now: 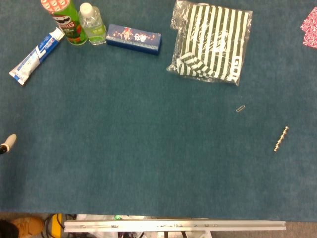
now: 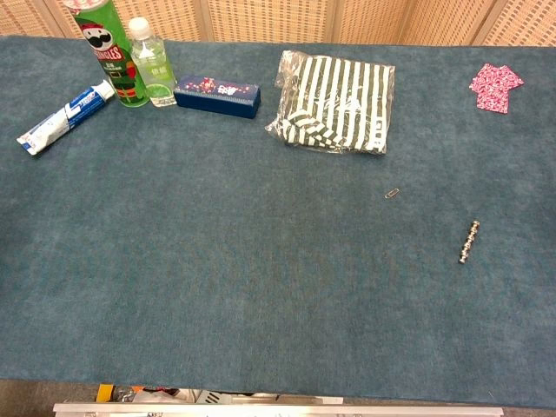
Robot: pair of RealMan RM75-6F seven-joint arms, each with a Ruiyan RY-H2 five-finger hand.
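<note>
Neither hand shows in the chest view. On the blue felt table (image 1: pixel 148 163) lie a clear bag holding a green and white striped garment (image 1: pixel 210 42) (image 2: pixel 334 102), a small paperclip (image 1: pixel 240 108) (image 2: pixel 393 193) and a short chain of metal beads (image 1: pixel 281 139) (image 2: pixel 469 242). At the far left are a green Pringles can (image 1: pixel 67 21) (image 2: pixel 109 50), a small clear bottle (image 1: pixel 92 23) (image 2: pixel 150 62), a dark blue box (image 1: pixel 133 38) (image 2: pixel 217 96) and a toothpaste tube (image 1: pixel 35 55) (image 2: pixel 62 116).
A pink patterned cloth (image 1: pixel 310 27) (image 2: pixel 495 87) lies at the far right. A small white thing with a black end (image 1: pixel 7 144) pokes in at the left edge; I cannot tell what it is. A metal rail (image 1: pixel 173 225) runs along the table's near edge.
</note>
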